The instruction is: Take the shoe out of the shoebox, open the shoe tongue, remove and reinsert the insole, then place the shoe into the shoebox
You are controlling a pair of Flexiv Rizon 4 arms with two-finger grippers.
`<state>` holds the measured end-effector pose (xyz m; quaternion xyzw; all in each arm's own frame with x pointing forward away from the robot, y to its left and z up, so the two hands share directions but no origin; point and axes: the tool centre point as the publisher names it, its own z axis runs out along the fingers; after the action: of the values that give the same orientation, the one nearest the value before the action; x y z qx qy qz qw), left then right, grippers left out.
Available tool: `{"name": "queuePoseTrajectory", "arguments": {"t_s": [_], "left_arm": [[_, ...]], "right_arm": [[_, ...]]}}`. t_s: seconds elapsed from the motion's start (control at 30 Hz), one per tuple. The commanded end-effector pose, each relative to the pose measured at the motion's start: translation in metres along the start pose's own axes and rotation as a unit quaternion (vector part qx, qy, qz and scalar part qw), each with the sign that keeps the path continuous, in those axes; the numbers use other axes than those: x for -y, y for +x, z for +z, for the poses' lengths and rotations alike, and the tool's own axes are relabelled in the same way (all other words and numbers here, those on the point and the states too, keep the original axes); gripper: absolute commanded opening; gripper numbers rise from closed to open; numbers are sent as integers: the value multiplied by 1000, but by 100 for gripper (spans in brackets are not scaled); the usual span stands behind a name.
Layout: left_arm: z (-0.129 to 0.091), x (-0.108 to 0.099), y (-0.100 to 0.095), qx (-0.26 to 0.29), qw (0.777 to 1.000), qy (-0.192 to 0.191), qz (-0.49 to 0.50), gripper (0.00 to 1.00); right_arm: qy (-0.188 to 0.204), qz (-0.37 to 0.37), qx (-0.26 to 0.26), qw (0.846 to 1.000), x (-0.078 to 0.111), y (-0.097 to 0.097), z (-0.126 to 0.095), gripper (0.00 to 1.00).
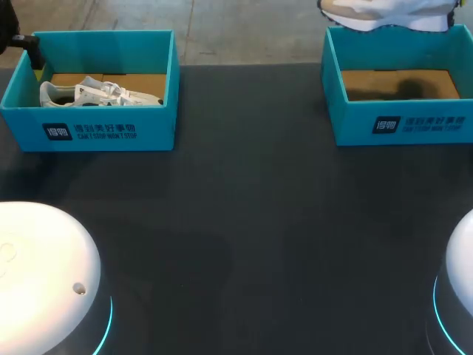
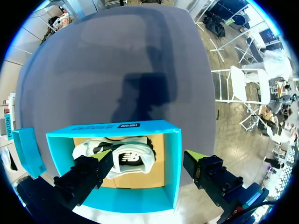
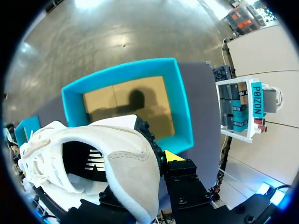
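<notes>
A white shoe (image 1: 100,94) lies on its side in the teal shoebox (image 1: 89,129) at the table's back left. My left gripper (image 2: 147,165) hangs open above that box, one finger over the shoe (image 2: 117,156) and the other beyond the box wall (image 2: 173,168). A second white and beige shoe (image 1: 384,13) hangs above the empty teal shoebox (image 1: 403,122) at the back right. My right gripper (image 3: 149,161) is shut on this shoe (image 3: 121,158) at its heel collar. One yellow fingertip (image 3: 171,156) shows; the other is hidden inside the shoe. The empty box (image 3: 184,116) lies below.
Two white rounded arm bases (image 1: 44,274) (image 1: 462,288) stand at the front corners. The dark table (image 1: 244,207) stretches between the boxes and the bases.
</notes>
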<state>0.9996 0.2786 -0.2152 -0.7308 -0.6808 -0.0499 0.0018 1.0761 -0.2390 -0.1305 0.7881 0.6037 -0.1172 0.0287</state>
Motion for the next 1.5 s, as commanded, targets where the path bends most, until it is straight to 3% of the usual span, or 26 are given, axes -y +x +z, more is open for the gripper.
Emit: {"name": "queuePoseTrajectory", "arguments": {"t_s": [0.03,0.47,0.67,1.03,1.5], "left_arm": [[0,1,0,-1,1000,-1,0,100],[0,1,0,-1,1000,-1,0,100],[0,1,0,-1,1000,-1,0,100],[0,1,0,-1,1000,-1,0,100],[0,1,0,-1,1000,-1,0,100]], "right_arm": [[-106,8,-5,994,58,6,-10,0],[-129,8,-9,992,124,44,-15,0],[-134,13,-23,991,160,66,-5,0],[-152,12,-27,988,209,96,5,0],[-152,12,-27,988,209,96,5,0]]}}
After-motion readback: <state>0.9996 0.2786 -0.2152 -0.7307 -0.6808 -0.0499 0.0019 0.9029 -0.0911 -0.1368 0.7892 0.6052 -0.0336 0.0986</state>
